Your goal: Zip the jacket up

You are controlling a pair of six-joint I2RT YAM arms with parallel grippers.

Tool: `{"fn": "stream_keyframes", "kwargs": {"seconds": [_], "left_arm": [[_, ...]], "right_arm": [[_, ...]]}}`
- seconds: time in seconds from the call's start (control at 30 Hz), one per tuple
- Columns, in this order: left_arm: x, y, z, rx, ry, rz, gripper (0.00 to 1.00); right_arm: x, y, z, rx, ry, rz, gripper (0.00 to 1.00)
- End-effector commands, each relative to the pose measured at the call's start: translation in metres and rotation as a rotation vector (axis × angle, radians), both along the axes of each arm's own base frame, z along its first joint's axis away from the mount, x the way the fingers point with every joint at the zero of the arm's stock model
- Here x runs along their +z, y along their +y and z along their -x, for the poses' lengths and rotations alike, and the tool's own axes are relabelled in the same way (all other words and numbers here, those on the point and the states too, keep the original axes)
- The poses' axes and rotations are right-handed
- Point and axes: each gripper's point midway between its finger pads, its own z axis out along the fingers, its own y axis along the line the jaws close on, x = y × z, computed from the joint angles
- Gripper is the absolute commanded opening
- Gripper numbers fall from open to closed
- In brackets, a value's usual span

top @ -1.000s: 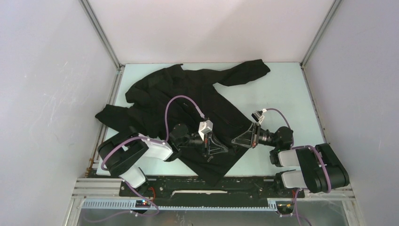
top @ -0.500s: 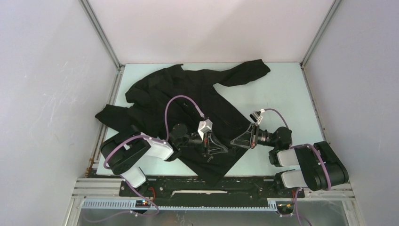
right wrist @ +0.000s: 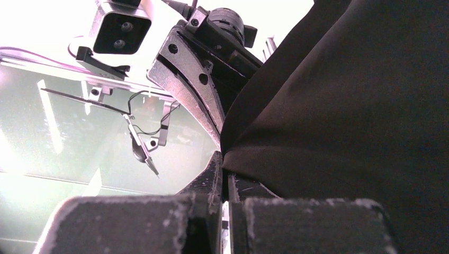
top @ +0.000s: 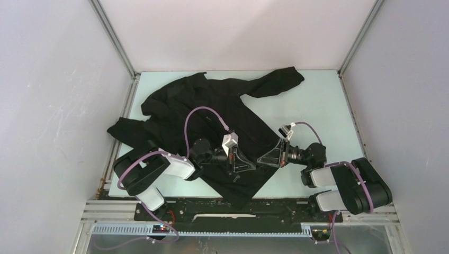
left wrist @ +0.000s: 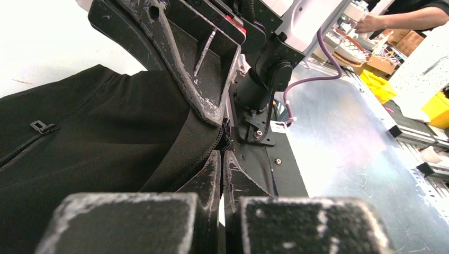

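The black jacket (top: pixel 212 106) lies spread on the pale green table (top: pixel 317 100), one sleeve toward the back right. My left gripper (top: pixel 250 167) and right gripper (top: pixel 261 160) meet tip to tip at its near right front edge. In the left wrist view the left gripper (left wrist: pixel 222 157) is shut on the jacket's banded edge (left wrist: pixel 190 143), with the right arm's fingers (left wrist: pixel 196 90) just above. A small pocket zip pull (left wrist: pixel 42 127) lies at the left. In the right wrist view the right gripper (right wrist: pixel 223 161) is shut on a fold of the jacket (right wrist: pixel 344 106).
Grey enclosure walls with metal corner posts (top: pixel 114 39) surround the table. The black base plate (top: pixel 275 209) and a metal deck (left wrist: pixel 344 153) run along the near edge. A purple cable (top: pixel 204 111) arcs over the jacket. The left arm's camera mount (right wrist: pixel 119 26) shows in the right wrist view.
My right gripper has slid left along the jacket's edge toward the left gripper. The left gripper has hardly moved. The jacket lies as before.
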Motion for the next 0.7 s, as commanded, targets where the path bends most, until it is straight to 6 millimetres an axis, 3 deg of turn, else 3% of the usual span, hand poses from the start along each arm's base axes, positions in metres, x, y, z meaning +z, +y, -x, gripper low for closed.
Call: {"fn": "stream_keyframes", "kwargs": {"seconds": [0.0,0.33,0.67], "left_arm": [[0.011,-0.001,-0.014,0.070,-0.026,0.049,0.00],[0.017,0.010,-0.026,0.131,0.017,0.097,0.00],[0.018,0.004,-0.027,0.108,0.071,0.121,0.00]], "right_arm": [[0.011,0.004,-0.005,-0.030,-0.085,-0.030,0.00],[0.006,0.004,-0.014,-0.088,-0.090,-0.026,0.00],[0.010,0.011,-0.022,-0.144,-0.094,-0.041,0.00]]}}
